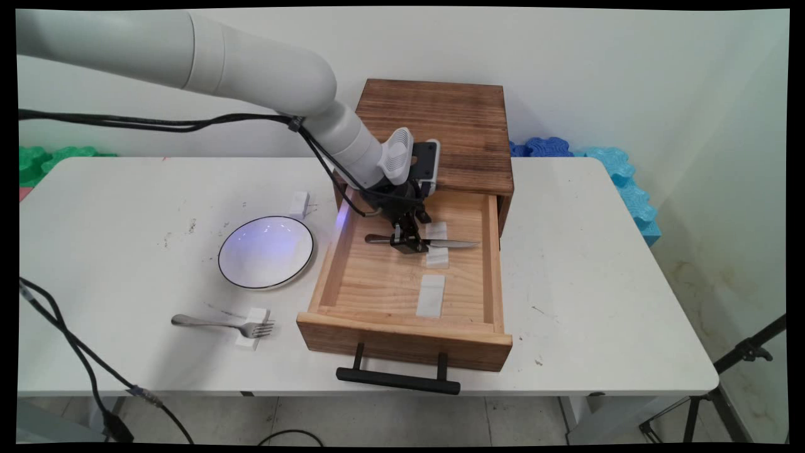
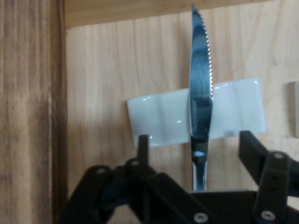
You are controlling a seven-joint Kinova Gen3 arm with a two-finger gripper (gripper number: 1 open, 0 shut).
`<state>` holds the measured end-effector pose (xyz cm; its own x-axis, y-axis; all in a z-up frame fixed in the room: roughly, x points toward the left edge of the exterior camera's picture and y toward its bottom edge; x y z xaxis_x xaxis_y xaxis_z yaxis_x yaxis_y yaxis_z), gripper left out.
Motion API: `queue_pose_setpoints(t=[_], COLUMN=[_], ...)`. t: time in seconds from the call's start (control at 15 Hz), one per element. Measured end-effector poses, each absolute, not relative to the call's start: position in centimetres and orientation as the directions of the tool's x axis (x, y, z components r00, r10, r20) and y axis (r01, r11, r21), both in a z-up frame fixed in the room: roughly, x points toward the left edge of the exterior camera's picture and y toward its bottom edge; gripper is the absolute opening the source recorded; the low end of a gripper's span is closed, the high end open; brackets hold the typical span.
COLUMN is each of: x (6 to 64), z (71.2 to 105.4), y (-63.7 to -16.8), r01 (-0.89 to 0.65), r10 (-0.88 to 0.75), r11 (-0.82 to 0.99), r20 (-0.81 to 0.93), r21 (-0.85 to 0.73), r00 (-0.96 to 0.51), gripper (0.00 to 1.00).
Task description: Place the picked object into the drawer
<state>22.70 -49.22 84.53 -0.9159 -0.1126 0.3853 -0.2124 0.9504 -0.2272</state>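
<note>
knife (image 1: 440,243) in drawer (image 1: 377,277) | plate (image 1: 265,251), fork (image 1: 221,325) left

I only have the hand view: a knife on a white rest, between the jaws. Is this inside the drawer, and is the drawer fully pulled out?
Observer: Yes. The knife lies inside the drawer, which is pulled well out of its wooden cabinet.
Operator: Anything else in there?
Observer: Another white rest, bare, nearer the drawer's front.
Operator: And on the table?
Observer: A plate on the picture-left side of the drawer, and a fork with its tines on a white block.
</note>
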Motion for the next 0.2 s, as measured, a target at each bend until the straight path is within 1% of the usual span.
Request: queue_pose_setpoints(t=[0.2], x=[22.68], z=[84.43], y=[-49.28], r01=[-0.212], r10=[-0.111], r11=[0.95], r20=[0.389], r21=[-0.228], r00=[-0.915], gripper=[1.0])
